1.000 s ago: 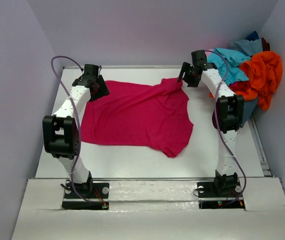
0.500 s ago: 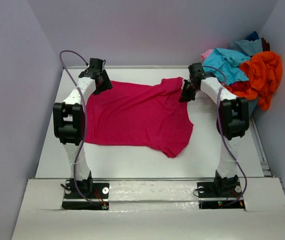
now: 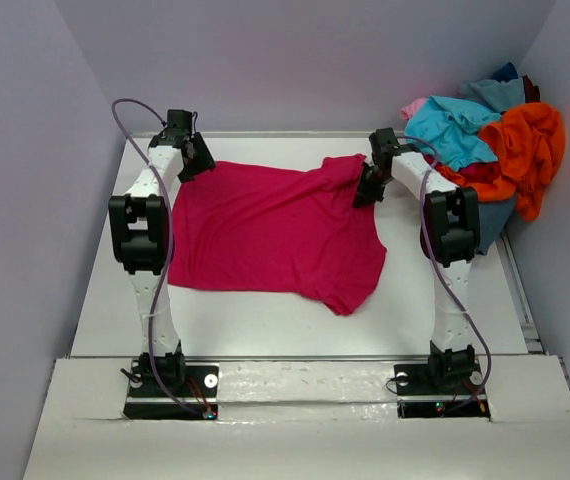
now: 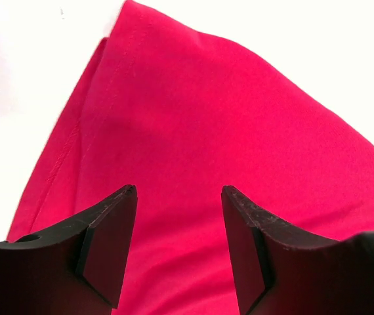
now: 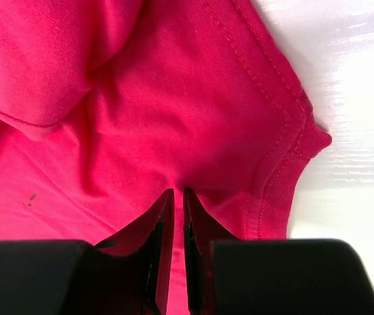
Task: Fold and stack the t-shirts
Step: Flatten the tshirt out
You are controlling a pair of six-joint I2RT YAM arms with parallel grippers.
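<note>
From above, the crimson t-shirt (image 3: 270, 230) lies spread and slightly rumpled across the middle of the table (image 3: 265, 310). The other t-shirts (image 3: 495, 140) are heaped at the far right corner. My left gripper (image 3: 193, 160) is at the shirt's far left corner, my right gripper (image 3: 367, 190) at its far sleeve.

Left wrist: my fingers (image 4: 108, 243) stand wide over smooth cloth, holding nothing.

Right wrist: my fingers (image 5: 157, 249) are narrowed, pinching puckered cloth beside the stitched sleeve hem.

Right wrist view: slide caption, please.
Right gripper pinching the crimson t-shirt near its hemmed edge on the white table.
</note>
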